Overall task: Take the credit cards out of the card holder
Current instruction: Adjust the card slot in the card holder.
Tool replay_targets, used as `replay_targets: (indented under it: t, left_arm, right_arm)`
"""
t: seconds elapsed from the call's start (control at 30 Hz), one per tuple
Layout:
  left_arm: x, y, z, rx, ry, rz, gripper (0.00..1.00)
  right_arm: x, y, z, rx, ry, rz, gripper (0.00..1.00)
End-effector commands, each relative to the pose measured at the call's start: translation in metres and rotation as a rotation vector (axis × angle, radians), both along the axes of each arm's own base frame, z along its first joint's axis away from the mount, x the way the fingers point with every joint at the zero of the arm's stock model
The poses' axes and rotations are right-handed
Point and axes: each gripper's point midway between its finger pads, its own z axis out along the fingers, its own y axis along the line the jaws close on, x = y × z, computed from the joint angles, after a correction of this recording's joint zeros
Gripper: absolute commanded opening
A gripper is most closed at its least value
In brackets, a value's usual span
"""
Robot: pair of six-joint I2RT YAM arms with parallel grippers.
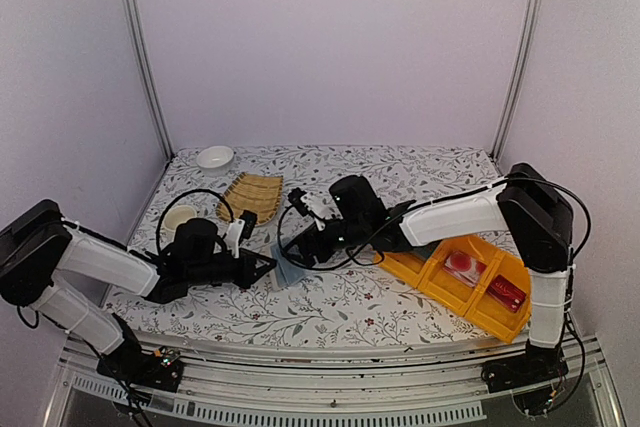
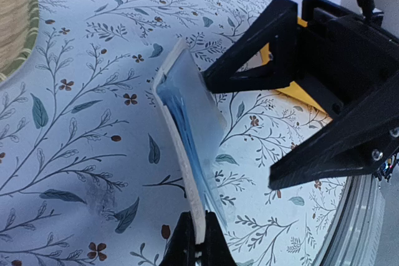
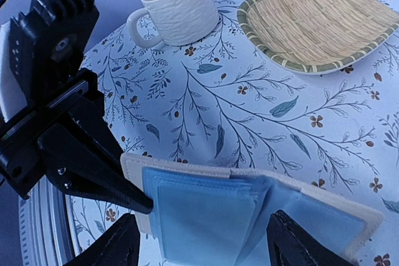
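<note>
The card holder (image 1: pixel 287 270) is a beige wallet with blue inner pockets, lying open and tilted just above the table. My left gripper (image 2: pixel 199 241) is shut on the beige edge of the card holder (image 2: pixel 187 110). In the right wrist view the card holder (image 3: pixel 249 207) spreads its blue pockets, and no card shows in them. My right gripper (image 3: pixel 202 217) is open, one finger on each side of the left flap. A red and white package lies in the yellow tray (image 1: pixel 425 272).
A woven bamboo mat (image 3: pixel 318 20) and a white mug (image 3: pixel 177 7) stand behind the wallet. A small white bowl (image 1: pixel 215 156) sits at the back left. A red item (image 1: pixel 507 294) lies in the tray's other compartment.
</note>
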Motion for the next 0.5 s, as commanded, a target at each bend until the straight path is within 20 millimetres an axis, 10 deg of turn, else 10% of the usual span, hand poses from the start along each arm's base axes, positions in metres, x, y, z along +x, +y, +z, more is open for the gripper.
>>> replay_targets:
  t: [0.0, 0.13, 0.47]
  left_arm:
    - [0.004, -0.002, -0.005, -0.016, 0.012, -0.010, 0.00]
    - [0.006, -0.005, -0.011, -0.004, 0.026, -0.012, 0.00]
    - [0.008, -0.002, -0.020, 0.006, 0.030, 0.004, 0.02]
  right_arm:
    - [-0.002, 0.023, -0.022, 0.002, -0.005, 0.113, 0.72]
    - [0.003, 0.025, -0.042, -0.017, 0.028, 0.104, 0.67]
    - [-0.007, 0.018, -0.050, 0.009, 0.108, 0.117, 0.06]
